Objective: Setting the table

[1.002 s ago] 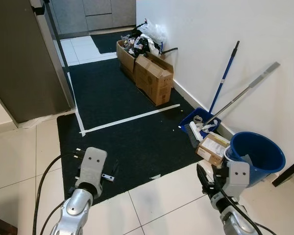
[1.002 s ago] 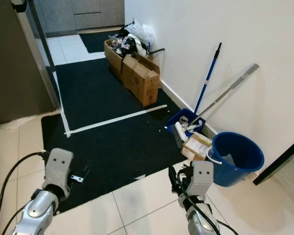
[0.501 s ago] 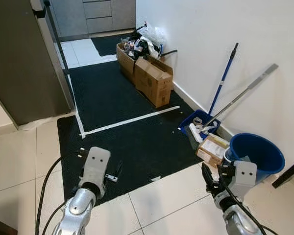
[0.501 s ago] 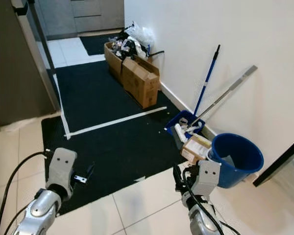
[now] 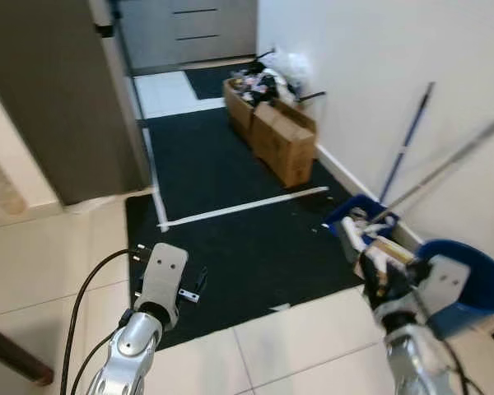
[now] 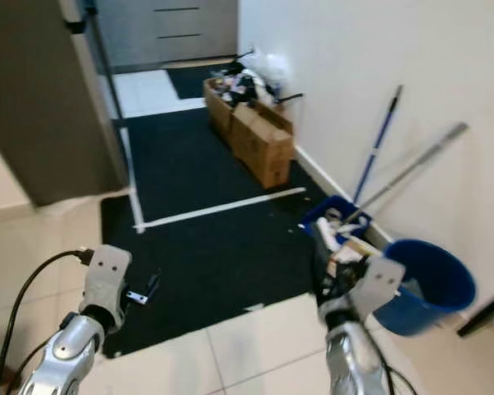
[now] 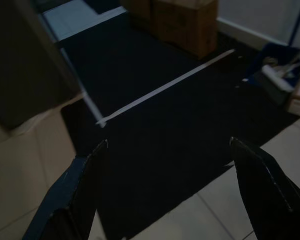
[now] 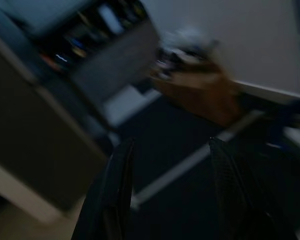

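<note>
Even, soft room light fills the head views, brightest on the white wall (image 5: 379, 58) at the upper right. The black floor mat (image 5: 230, 206) swallows light. Everything is slightly smeared by motion. The left wrist view is dim; the right wrist view is dark and heavily blurred.

Floor (image 5: 58, 263): glossy beige tile. Mat (image 5: 230, 206): matt black, rough pile. Boxes (image 5: 284, 140): brown cardboard. Bucket (image 6: 432, 284): smooth blue plastic.

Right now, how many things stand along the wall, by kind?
Boxes: 3
Poles: 2
Bucket: 1
Dustpan: 1
Total: 7
</note>
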Tool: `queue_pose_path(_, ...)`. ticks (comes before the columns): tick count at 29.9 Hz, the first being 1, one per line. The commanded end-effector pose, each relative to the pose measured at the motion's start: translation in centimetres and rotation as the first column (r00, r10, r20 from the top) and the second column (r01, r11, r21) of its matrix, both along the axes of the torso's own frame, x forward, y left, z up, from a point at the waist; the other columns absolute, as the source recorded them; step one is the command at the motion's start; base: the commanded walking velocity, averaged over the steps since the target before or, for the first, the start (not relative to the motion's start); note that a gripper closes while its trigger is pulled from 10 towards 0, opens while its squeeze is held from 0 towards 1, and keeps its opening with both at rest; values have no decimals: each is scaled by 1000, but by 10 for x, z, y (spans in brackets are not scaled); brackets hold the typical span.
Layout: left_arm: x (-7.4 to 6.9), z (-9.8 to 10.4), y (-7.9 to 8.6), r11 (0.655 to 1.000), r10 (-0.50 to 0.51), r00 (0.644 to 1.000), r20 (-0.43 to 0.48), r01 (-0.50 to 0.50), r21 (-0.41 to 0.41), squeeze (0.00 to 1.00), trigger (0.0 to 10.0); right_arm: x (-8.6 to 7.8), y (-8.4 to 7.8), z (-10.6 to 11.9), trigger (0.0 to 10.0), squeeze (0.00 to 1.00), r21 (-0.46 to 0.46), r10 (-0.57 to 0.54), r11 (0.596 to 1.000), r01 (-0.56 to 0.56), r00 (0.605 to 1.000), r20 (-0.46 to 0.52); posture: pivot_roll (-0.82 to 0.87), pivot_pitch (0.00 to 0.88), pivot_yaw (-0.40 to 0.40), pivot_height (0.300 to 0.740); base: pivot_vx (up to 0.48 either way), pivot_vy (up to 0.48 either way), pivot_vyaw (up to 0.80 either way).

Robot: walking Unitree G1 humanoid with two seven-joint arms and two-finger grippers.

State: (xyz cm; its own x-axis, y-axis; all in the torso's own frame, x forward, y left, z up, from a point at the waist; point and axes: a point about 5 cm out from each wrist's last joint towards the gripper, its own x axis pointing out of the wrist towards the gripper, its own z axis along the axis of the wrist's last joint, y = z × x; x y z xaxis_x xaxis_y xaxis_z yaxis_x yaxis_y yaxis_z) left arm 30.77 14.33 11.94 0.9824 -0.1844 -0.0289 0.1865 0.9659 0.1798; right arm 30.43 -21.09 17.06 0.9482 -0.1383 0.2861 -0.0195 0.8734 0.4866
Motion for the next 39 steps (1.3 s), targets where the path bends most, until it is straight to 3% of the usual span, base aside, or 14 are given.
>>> queue_pose_path(1,-1,-7,2,1000,2,999,-35,-1,11,0,10000,-2,3,-3,10000,0,63,20,998,-19,1000,-12,14,65,108,740,0,0,775)
queue_pose_path(5,0,-6,1,1000,2,999,-33,-2,12,0,10000,0,20,4,10000,0,105,116,987,-119,993,33,18,67,108,740,0,0,777)
queue_pose_path(9,-1,-8,3,1000,5,999,-41,-5,16,0,10000,-4,52,3,10000,0,116,268,955,-272,962,52,23,70,112,740,0,0,775)
queue_pose_path(11,-1,-8,3,1000,6,999,-42,-6,18,0,10000,-5,57,1,10000,0,119,289,949,-293,956,46,23,70,112,740,0,0,775)
queue_pose_path(19,-1,-7,5,1000,10,999,-40,-9,22,0,10000,-8,60,-6,10000,0,136,310,941,-309,951,13,24,73,116,740,0,0,775)
queue_pose_path(25,0,-3,11,999,31,999,-30,-30,23,0,10000,-12,56,-19,10000,0,75,320,946,-315,945,-62,24,73,116,740,0,0,775)
queue_pose_path(29,3,7,35,993,118,993,-7,-118,-1,0,10000,-17,58,-30,10000,0,-83,350,927,-367,922,-166,16,81,105,740,0,0,769)
queue_pose_path(32,4,13,44,988,156,988,11,-156,-19,0,10000,-17,59,-31,10000,0,-121,370,911,-395,910,-188,16,81,105,740,0,0,769)
queue_pose_path(36,2,30,63,967,251,965,80,-247,-53,0,10000,-15,60,-29,10000,0,-194,411,870,-453,884,-221,23,89,45,740,0,0,769)
queue_pose_path(39,0,35,70,955,293,951,101,-287,-71,0,10000,-10,62,-27,10000,0,-205,419,863,-462,881,-221,31,90,22,740,0,0,769)
